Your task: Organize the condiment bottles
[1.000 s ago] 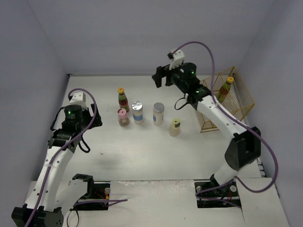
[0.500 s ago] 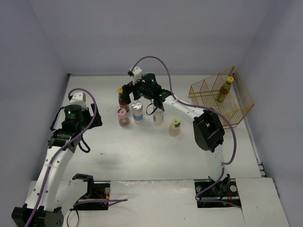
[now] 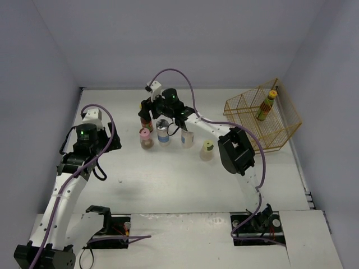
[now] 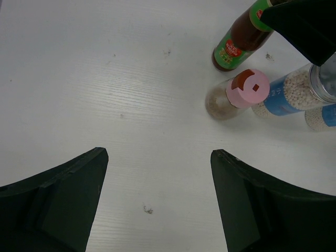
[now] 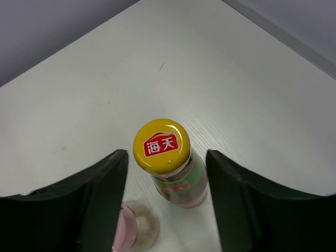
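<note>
Top external camera: five small bottles are being shown close together on the white table (image 3: 168,185), toward the back and a bit left of the middle. A slim dark sauce bottle (image 3: 146,121) with a yellow cap is being shown at the back of the bunch. Just in front of it, the pink-lidded jar (image 3: 146,139) is being seen. To the right, a silver-lidded jar (image 3: 163,133) and a second silver-lidded jar (image 3: 187,137) are being seen side by side. The pale yellow-green-lidded jar (image 3: 207,151) is being seen further right and nearer. The other sauce bottle (image 3: 265,106) is being shown leaning inside the gold wire basket (image 3: 280,134) at the far right.

The right gripper (image 3: 149,112) is being held over the slim dark sauce bottle. In the right wrist camera, its fingers (image 5: 89,205) are being seen wide apart, one on each side of the yellow cap (image 5: 161,146). A small gap is being left on both sides, so nothing is being squeezed.

The left gripper (image 4: 157,155) is being held above bare table, to the left of the bunch, and no bottle is being touched. Its jaws are being held wide apart too, and nothing is being gripped between them.
</note>
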